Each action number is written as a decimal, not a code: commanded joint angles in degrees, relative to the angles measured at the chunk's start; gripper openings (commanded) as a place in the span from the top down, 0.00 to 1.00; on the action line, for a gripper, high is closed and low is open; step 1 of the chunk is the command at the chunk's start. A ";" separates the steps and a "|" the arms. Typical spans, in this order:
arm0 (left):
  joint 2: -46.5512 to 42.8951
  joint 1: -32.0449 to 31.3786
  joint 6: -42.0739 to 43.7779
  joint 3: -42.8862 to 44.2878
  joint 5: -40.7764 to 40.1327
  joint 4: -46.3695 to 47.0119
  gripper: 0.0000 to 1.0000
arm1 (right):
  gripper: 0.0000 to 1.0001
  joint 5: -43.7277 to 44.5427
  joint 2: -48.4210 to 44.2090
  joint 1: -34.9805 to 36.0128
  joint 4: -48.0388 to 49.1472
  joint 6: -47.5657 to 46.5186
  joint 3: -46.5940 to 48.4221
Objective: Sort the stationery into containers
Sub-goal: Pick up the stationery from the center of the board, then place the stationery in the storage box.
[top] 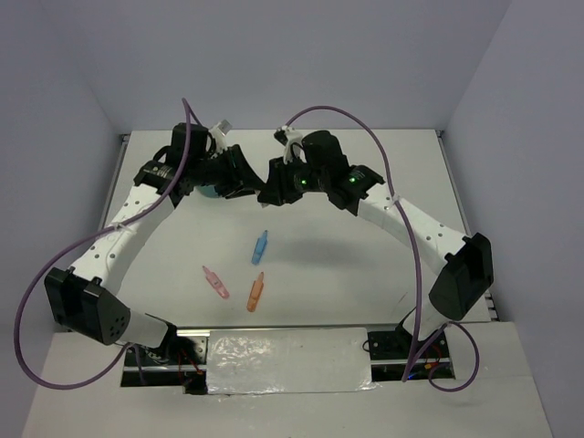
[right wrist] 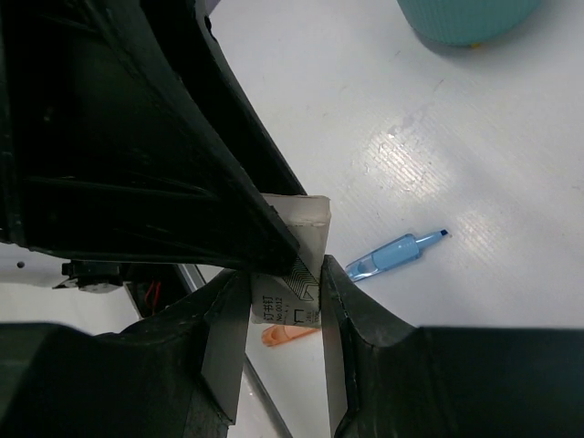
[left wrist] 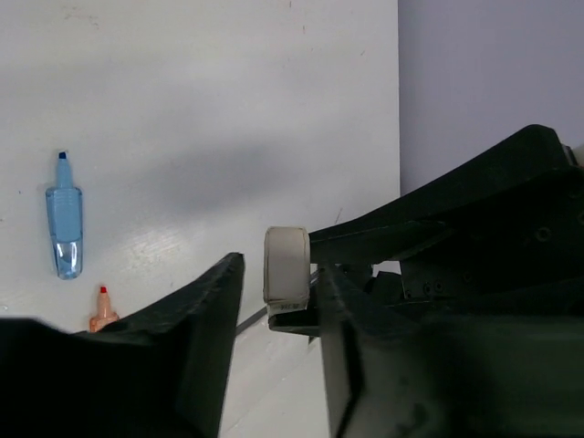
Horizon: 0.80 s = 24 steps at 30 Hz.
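A small white box (right wrist: 290, 306) of staples hangs above the table, and my right gripper (right wrist: 285, 297) is shut on it. My left gripper (left wrist: 281, 269) stands open around the same box (left wrist: 286, 265): one finger is close against it and the other is a narrow gap away. In the top view the two grippers meet at the back middle (top: 260, 185) and hide the box. On the table lie a blue marker (top: 261, 246), a pink marker (top: 215, 282) and an orange marker (top: 255, 291). The teal container (right wrist: 465, 18) stands behind, mostly hidden by the left arm in the top view (top: 208, 191).
The blue marker (left wrist: 64, 219) and the tip of the orange marker (left wrist: 102, 315) lie below the grippers. Purple cables loop over both arms. The table's back edge meets the wall (left wrist: 399, 137) close behind the grippers.
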 commanded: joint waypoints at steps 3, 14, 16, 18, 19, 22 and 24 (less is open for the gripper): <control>0.59 -0.27 0.30 2.68 0.06 1.15 0.58 | 0.83 0.91 0.49 0.47 1.08 1.02 3.09; 7.61 -0.36 10.03 10.93 -6.59 -1.65 1.00 | 0.00 5.99 -0.83 -3.56 0.56 6.55 -0.42; 13.75 -0.27 16.19 17.60 -16.04 -6.13 1.00 | 0.00 8.44 -4.51 -8.48 -0.31 8.31 -4.98; 18.67 -0.18 20.66 22.08 -22.84 -8.94 1.00 | 0.00 10.12 -8.02 -12.00 -1.11 10.33 -10.23; 23.57 -0.01 21.56 26.02 -28.62 -10.70 1.00 | 0.00 11.52 -11.61 -14.80 -2.85 10.69 -11.66; 32.48 0.52 23.67 33.60 -37.25 -11.86 1.00 | 0.00 12.58 -17.43 -17.37 -6.98 7.37 -14.92; 38.00 0.61 24.64 39.73 -40.26 -12.64 1.00 | 0.00 12.50 -20.59 -17.64 -10.14 5.87 -16.24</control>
